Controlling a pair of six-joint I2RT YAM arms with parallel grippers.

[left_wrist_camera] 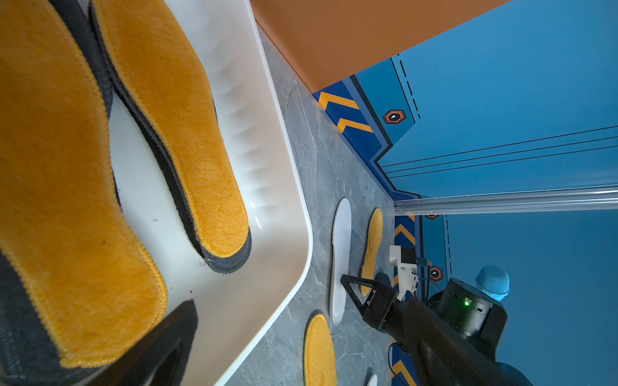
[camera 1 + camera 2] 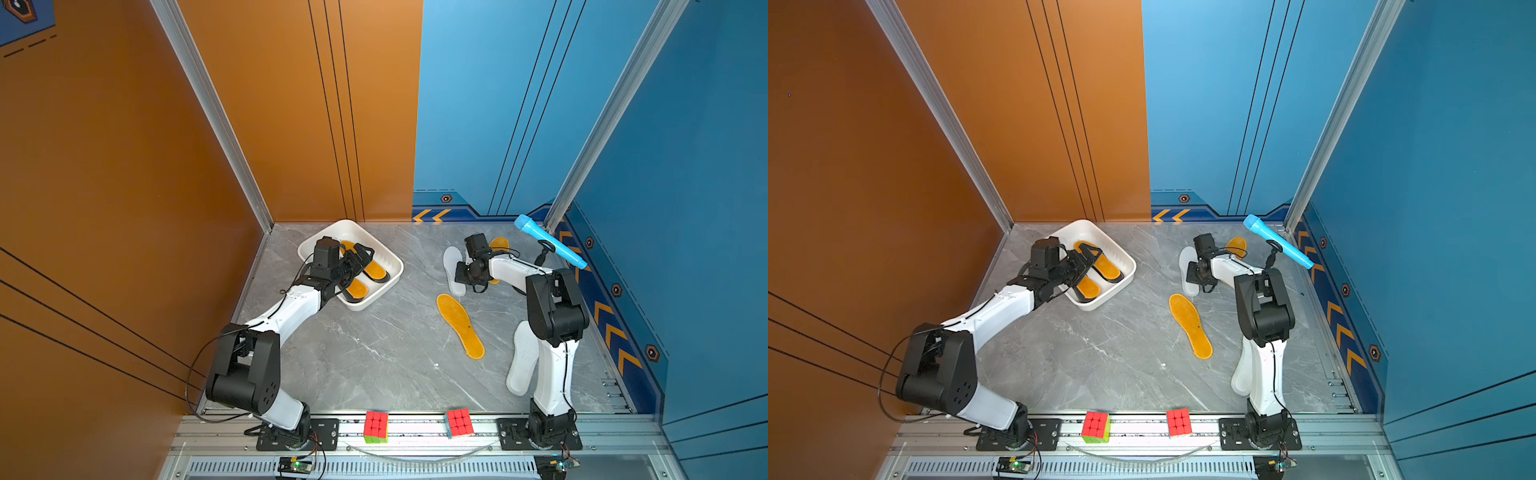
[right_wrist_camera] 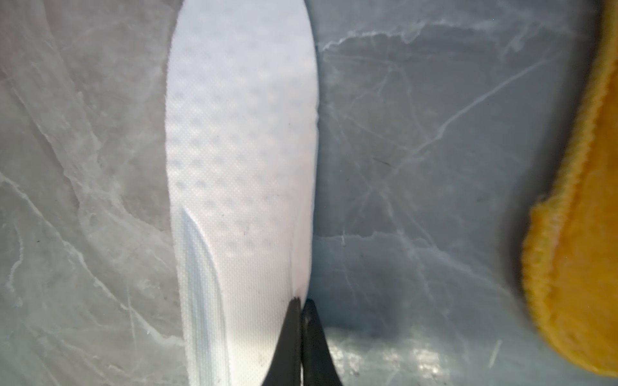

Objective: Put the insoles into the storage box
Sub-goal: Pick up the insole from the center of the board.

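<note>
K: Front rail point(image 2: 415, 432) nearest the lens, two colour cubes point(image 2: 376, 427) on it; grey worktop point(image 2: 374, 361) behind.
M: Storage box point(image 2: 365, 306) at the far side, by the left arm. Inside: two orange insoles point(image 2: 376, 270) lying on dark grey insoles point(image 1: 230, 264).
K: Loose on the worktop: long orange insole point(image 2: 460, 326), white insole point(image 2: 453, 270), second white insole point(image 2: 523, 361) beside the right arm.
M: Left end effector point(image 2: 365, 257) spread wide above the box, holding nothing. Right end effector point(image 3: 301, 302) pressed together at the white insole's edge; a pinch cannot be confirmed.
</note>
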